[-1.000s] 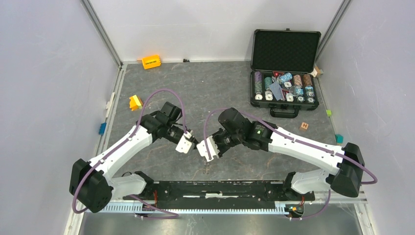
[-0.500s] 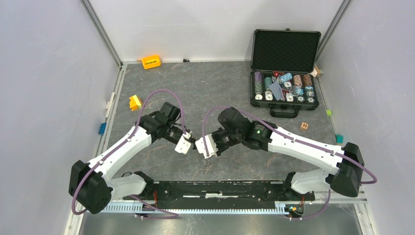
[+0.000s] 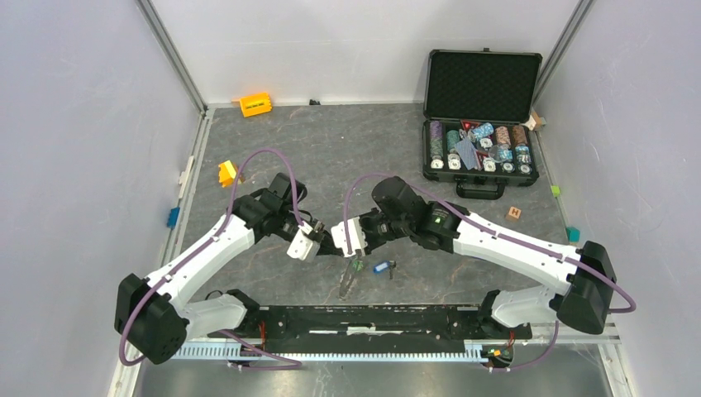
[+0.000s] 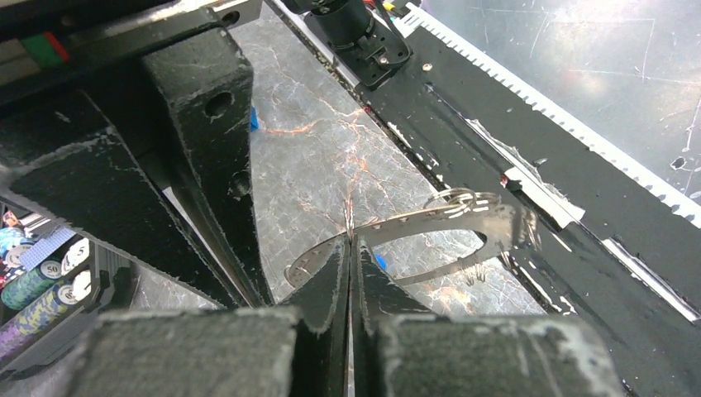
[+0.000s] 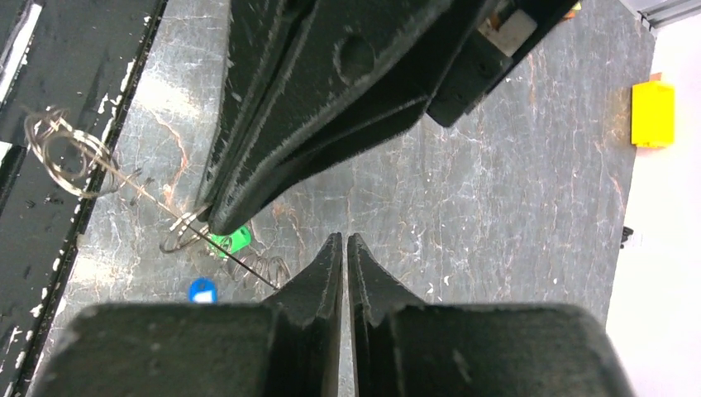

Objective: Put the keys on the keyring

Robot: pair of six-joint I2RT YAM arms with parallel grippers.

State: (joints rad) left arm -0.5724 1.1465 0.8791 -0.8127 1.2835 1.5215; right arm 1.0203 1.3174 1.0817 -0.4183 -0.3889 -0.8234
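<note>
Judging by how things lie, little of the job is finished: the keyring (image 4: 463,217) is secured, but neither key looks threaded onto it. The left gripper (image 4: 349,248) has its jaws clamped on the ring's near rim. From there the flat, bumpy-edged ring spreads out ahead of the fingertips, with a small wire loop (image 4: 461,198) at its far end. The right gripper (image 5: 344,241) has its jaws only a sliver apart with nothing between them, so it carries no key. The blue key (image 5: 201,289) lies loose on the table (image 5: 496,207), below and to the left of the right fingertips in the right wrist view and off to the side of the held ring. The green key (image 5: 231,241) sits just beside the left gripper's tip, right against the thin line of the ring. Whether it hangs on the wire or only lies beneath it I cannot tell. What is left, then, is picking up at least the blue key and working both onto the ring. As for pointing, the ring reaches away from the left jaws toward the black rail (image 4: 463,107). From the left wrist it shows as a shallow ellipse, and from the right wrist as an edge-on, slanting line. The blue key's long axis runs crosswise, its silver blade pointing away from the green key.
</note>
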